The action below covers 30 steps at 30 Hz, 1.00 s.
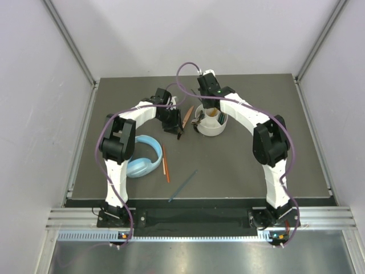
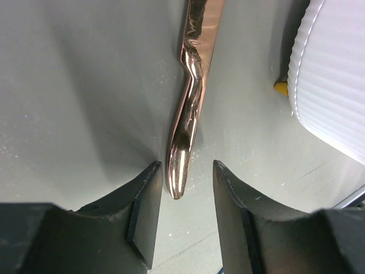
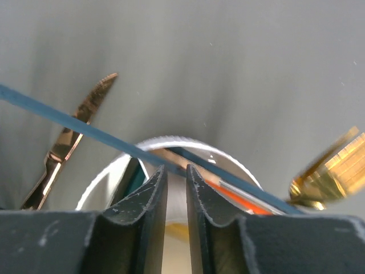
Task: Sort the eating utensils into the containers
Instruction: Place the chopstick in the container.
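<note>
The round white holder (image 1: 214,129) stands mid-table; its ribbed wall shows in the left wrist view (image 2: 331,85) and its rim in the right wrist view (image 3: 171,138). My right gripper (image 1: 210,108) (image 3: 175,168) hangs over it, jaws nearly together on a dark teal chopstick (image 3: 85,125) that slants up to the left. A second teal stick (image 3: 251,185) and an orange chopstick (image 3: 234,197) lie in the holder. My left gripper (image 1: 178,131) (image 2: 187,168) is open low on the table, its fingertips either side of the handle tip of a bronze utensil (image 2: 191,91) (image 1: 187,116) (image 3: 63,148).
Light blue headphones (image 1: 142,158) lie at the left. An orange chopstick (image 1: 165,162) lies beside them and a teal chopstick (image 1: 183,184) lies nearer the front edge. A gold fork head (image 3: 331,171) shows at the right of the holder.
</note>
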Each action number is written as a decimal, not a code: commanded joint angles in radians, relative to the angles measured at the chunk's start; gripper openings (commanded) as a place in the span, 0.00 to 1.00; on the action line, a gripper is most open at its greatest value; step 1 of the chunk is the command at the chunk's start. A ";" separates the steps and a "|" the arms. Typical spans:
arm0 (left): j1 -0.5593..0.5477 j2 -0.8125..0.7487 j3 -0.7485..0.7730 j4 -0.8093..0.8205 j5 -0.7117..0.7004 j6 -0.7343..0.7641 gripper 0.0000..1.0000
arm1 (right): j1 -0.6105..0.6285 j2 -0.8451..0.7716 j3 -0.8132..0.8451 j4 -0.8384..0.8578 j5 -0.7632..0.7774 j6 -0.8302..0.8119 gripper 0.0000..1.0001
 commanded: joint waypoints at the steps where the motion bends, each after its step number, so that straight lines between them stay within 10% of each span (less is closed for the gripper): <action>1: -0.002 0.011 0.039 -0.009 -0.008 0.020 0.46 | 0.008 -0.120 -0.034 0.026 0.062 0.030 0.22; 30: 0.077 -0.075 0.151 -0.054 -0.169 -0.070 0.48 | 0.043 -0.397 -0.008 -0.187 -0.337 0.087 0.31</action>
